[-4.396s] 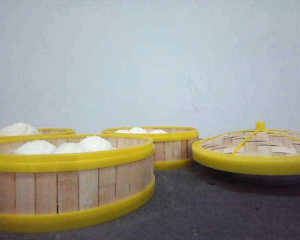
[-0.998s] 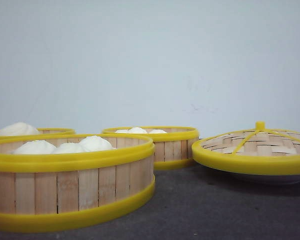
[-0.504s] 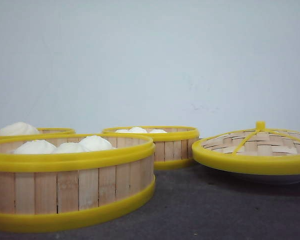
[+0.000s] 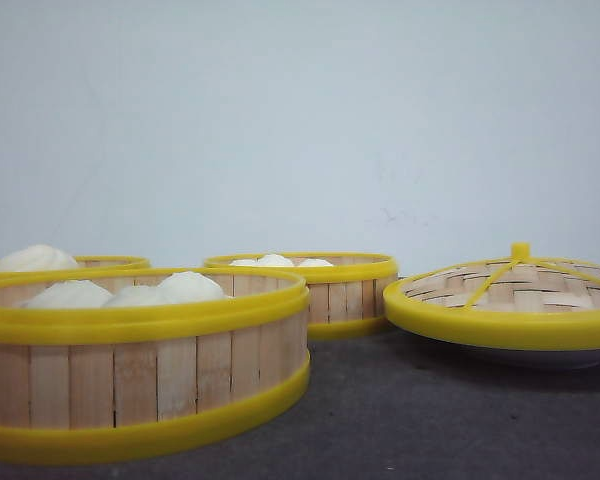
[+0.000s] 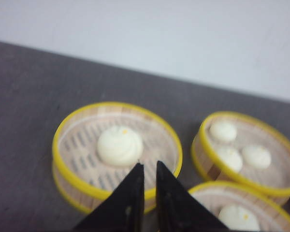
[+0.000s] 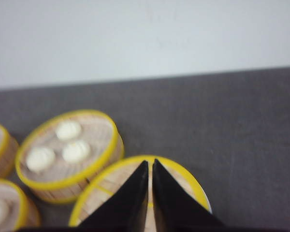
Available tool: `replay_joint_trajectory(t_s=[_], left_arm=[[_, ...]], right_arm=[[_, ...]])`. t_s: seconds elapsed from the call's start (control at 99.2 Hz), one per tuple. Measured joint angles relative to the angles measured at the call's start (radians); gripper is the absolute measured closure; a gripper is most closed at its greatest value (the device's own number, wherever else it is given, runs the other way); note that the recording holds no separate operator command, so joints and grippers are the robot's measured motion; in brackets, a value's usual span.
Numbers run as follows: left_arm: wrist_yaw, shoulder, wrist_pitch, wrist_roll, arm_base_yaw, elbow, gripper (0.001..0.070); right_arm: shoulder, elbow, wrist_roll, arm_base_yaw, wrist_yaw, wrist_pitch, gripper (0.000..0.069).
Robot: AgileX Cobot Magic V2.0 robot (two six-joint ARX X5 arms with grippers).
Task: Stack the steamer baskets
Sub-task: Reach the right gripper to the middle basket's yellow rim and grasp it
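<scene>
Steamer baskets seen below both grippers.
The left gripper (image 5: 146,166), nearly closed and empty, is held above the one-bun basket (image 5: 117,150); the right gripper (image 6: 150,164), likewise, above the lid (image 6: 140,198).

— Where do your cameras sit?
— Your front view skims low along the dark grey bench (image 4: 450,420). Your wrist views look down from above; all share the three-bun yellow-rimmed bamboo steamer basket (image 4: 320,290) (image 5: 244,152) (image 6: 67,154).

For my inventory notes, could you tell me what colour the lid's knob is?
Bright yellow; the lid's knob shows best in the front view.
</scene>
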Motion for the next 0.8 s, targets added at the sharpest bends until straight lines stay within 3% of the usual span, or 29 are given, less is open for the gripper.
replay_joint_trajectory(t_s=[0.181, 0.605, 0.675, 0.796], left_arm=[[0.000, 0.172, -0.064, 0.087, 0.000, 0.082, 0.0693], [0.000, 0.264, -0.112, 0.111, 0.000, 0.082, 0.0693], [0.000, 0.264, -0.120, 0.111, 0.000, 0.082, 0.0663], [0.000, 0.264, -0.129, 0.111, 0.000, 0.082, 0.0477]], right_arm=[[0.175, 0.021, -0.066, 0.000, 0.000, -0.032, 0.0681], [0.348, 0.020, -0.132, 0.000, -0.002, -0.126, 0.0673], [0.348, 0.020, -0.134, 0.000, -0.002, -0.126, 0.0574], [0.348, 0.020, -0.131, 0.000, -0.003, -0.126, 0.0231]])
